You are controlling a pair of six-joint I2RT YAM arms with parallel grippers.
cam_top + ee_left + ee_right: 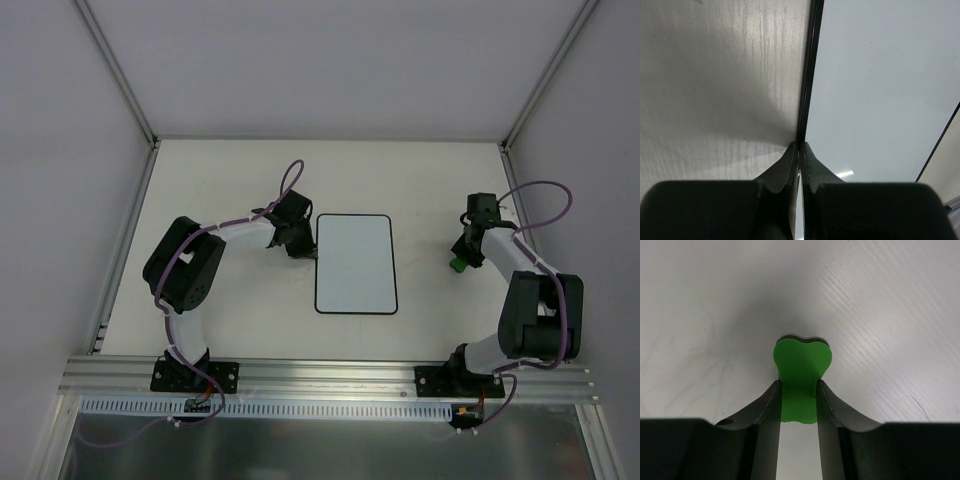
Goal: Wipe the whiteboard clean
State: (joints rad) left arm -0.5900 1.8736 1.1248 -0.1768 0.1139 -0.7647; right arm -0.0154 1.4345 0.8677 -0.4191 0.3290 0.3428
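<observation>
At the middle of the pale table (pixel 230 170), whiteboard (pixel 355 262): small flat white rectangular board with a thin black border and rounded corners, lying flat; no marks show on it.
Risk, whiteboard: it seems to lie loose, so a wiping stroke could slide or swivel it if the hold at its left rim is too light.
Risk, eraser: pinched only across its narrow middle, it could twist or slip out when pressed down on the whiteboard.
Left gripper (pixel 801 146): jaws together, tips at the whiteboard's left black border towards its far corner; whether they press on it I cannot tell.
Right gripper (pixel 798 383): jaws clamped on the small bright green eraser (pixel 802 357), well apart to the right of the whiteboard, over bare table.
</observation>
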